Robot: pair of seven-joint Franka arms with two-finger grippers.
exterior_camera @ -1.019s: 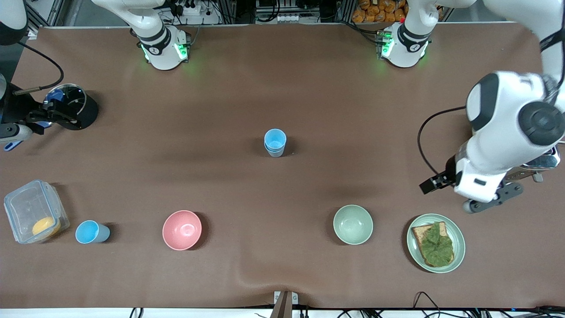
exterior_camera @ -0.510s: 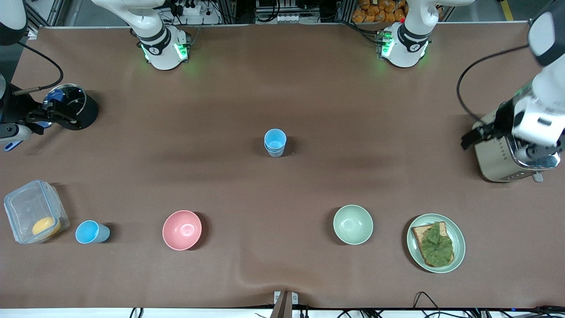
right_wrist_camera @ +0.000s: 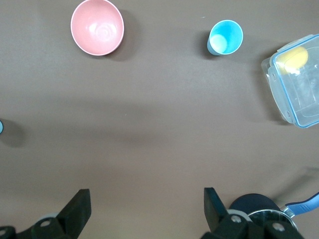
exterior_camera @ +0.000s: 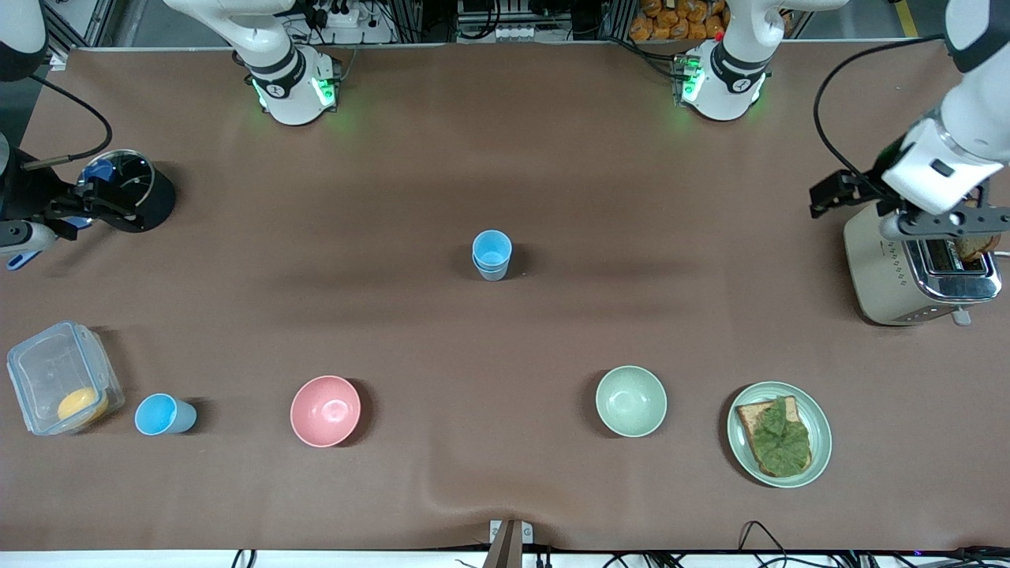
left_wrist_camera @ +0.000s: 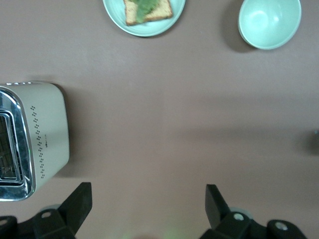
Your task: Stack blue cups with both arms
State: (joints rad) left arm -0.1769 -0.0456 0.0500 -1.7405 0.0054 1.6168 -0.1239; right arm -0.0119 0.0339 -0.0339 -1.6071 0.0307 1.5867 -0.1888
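A sky-blue cup sits nested in a pale grey-blue cup; this stack [exterior_camera: 491, 254] stands upright at the table's middle. Another sky-blue cup [exterior_camera: 163, 415] stands nearer to the front camera, beside a clear box; it also shows in the right wrist view [right_wrist_camera: 225, 37]. My left gripper [exterior_camera: 943, 223] hangs high over the toaster at the left arm's end; in the left wrist view it [left_wrist_camera: 148, 204] is open and empty. My right gripper [exterior_camera: 93, 207] hovers by a black pot at the right arm's end; in the right wrist view it [right_wrist_camera: 147, 211] is open and empty.
A pink bowl [exterior_camera: 325, 410], a pale green bowl [exterior_camera: 630, 401] and a green plate [exterior_camera: 817, 414] with toast and lettuce lie nearer to the front camera. A toaster [exterior_camera: 892, 272], a black pot with glass lid [exterior_camera: 134, 189] and a clear box [exterior_camera: 59, 379] holding something yellow stand at the table's ends.
My left arm has swung away from the green plate and now hangs over the toaster, closer to the bases. The right arm and the cups have not moved.
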